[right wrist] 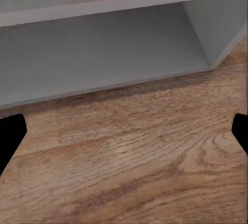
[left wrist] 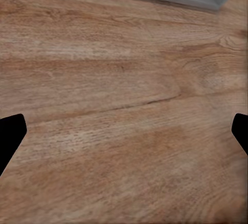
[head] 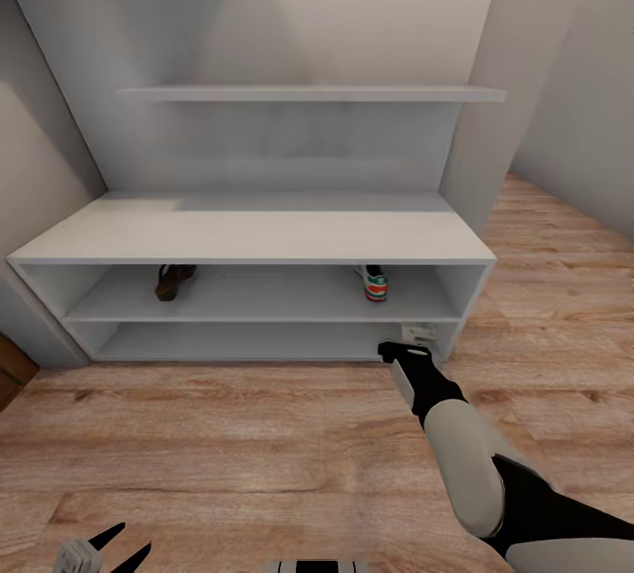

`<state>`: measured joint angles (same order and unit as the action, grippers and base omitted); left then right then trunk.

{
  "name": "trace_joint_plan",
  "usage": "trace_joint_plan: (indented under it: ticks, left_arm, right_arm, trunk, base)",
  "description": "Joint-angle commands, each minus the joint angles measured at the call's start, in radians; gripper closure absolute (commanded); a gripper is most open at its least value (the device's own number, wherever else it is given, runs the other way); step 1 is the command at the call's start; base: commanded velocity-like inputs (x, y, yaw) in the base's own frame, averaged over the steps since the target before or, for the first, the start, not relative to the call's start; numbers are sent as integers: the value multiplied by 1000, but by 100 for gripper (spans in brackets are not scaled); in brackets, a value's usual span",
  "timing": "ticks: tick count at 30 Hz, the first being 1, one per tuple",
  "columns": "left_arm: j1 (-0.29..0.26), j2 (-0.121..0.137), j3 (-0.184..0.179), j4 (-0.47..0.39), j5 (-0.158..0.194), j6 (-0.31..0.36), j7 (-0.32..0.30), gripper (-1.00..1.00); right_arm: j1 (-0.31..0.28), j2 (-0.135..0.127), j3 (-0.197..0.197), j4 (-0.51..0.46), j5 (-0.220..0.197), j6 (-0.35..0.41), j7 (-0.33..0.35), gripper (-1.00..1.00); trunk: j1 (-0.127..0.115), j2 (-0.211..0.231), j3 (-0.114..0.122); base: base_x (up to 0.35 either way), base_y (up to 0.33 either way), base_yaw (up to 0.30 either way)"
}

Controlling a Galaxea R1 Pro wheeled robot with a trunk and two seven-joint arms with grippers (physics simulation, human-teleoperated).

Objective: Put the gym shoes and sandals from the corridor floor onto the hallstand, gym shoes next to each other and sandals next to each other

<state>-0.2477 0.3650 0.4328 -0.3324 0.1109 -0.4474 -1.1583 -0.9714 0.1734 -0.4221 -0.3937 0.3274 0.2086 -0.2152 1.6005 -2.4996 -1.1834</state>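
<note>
The left end effector (head: 119,547) (fingers apart) hovers over floor (head: 264,450); the hallstand (head: 255,238) holds a sandal (head: 174,281) and gym shoe (head: 375,283).

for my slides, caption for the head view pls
Right gripper open by the shoe rack; one sandal, one sneaker shelved.

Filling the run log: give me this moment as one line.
hallstand middle tier: sandal left, gym shoe right | right gripper open, empty, at bottom tier | left gripper open over floor

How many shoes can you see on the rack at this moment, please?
2: a brown sandal at the left of the middle tier and a sneaker at its right. Others may be hidden deeper inside the rack.
</note>
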Motion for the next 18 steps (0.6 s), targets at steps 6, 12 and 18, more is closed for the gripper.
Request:
trace_joint_plan:
  ticks: [6, 12, 18]
  left_arm:
    - [-1, -2, 5, 4, 1, -5, 8, -100]
    - [-1, -6, 7, 6, 1, -6, 22, -100]
    - [-1, -7, 7, 9, 1, -7, 25, -100]
  right_arm:
    - [130, 1, -3, 8, 13, -84, 4, -100]
    - [243, 1, 1, 60, 51, -186, 5, -100]
    - [336, -47, 2, 142, 95, -310, 48, -100]
  trunk:
    - [0, 0, -1]
    - [0, 0, -1]
    - [0, 0, -1]
  base:
    - [-40, 0, 0]
    - [-7, 0, 0]
    - [0, 0, 0]
